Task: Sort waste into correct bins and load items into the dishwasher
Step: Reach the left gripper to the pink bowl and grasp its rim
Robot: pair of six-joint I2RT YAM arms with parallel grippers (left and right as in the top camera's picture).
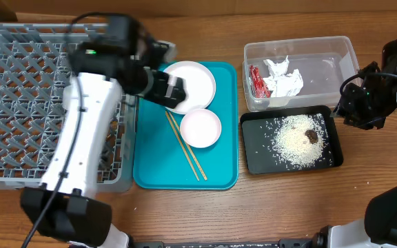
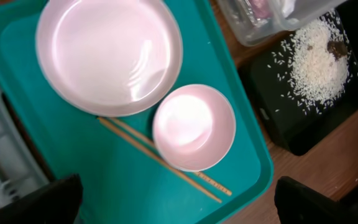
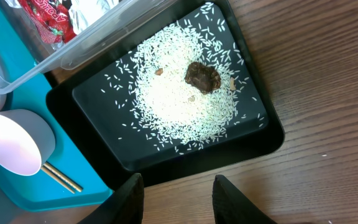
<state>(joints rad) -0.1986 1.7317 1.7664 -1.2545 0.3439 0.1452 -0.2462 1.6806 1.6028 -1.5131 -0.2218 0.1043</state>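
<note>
I judge sorting done, loading in hand. My left hand hangs wide above the plate on the teal tray; right hand half-spread, empty. Next I'd pinch the bowl's rim.

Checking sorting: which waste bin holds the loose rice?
The shallow black rectangular tray; the clear rectangular plastic tub holds a crinkled red wrapper and crumpled white napkin.

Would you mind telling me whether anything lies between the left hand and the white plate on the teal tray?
Nothing visible does. The left hand hovers open above the plate, whose top is bare; the bowl and chopsticks lie beside it on the tray, not on it.
</note>
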